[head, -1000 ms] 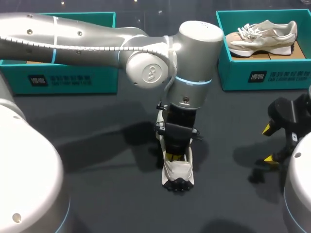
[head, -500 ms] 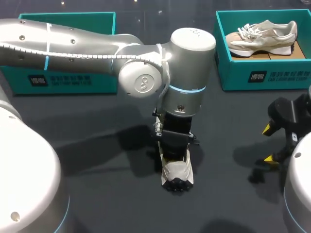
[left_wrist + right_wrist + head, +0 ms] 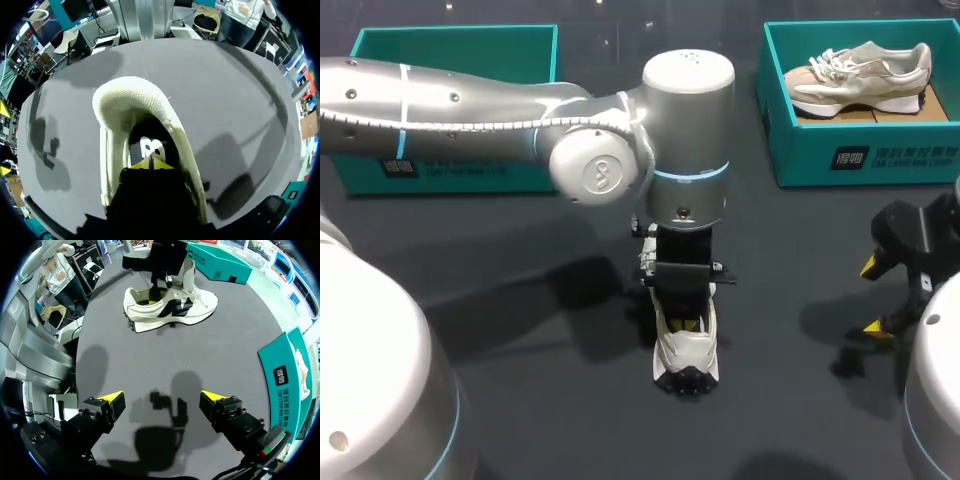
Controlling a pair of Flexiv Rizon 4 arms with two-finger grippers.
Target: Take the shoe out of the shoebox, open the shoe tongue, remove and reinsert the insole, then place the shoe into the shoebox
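A white shoe (image 3: 688,355) with a dark side mark stands on the dark table's middle, heel toward the front edge; the right wrist view shows the shoe (image 3: 170,302) from the side, far ahead of that gripper. My left gripper (image 3: 682,323) points straight down into the shoe's opening. In the left wrist view its yellow tips (image 3: 150,162) are shut together inside the heel collar (image 3: 130,95), resting on the dark insole (image 3: 150,145); I cannot see whether they pinch it. My right gripper (image 3: 874,297) hangs open and empty over the table's right side, also shown as right gripper (image 3: 162,400).
A teal shoebox (image 3: 860,155) at the back right holds a second pale shoe (image 3: 860,70). Another teal shoebox (image 3: 470,175) stands at the back left, partly behind my left arm. Bare table lies between the shoe and my right gripper.
My left arm's wrist has swung slightly left and back while its shut tips stayed inside the shoe. The shoe and my right arm have not moved.
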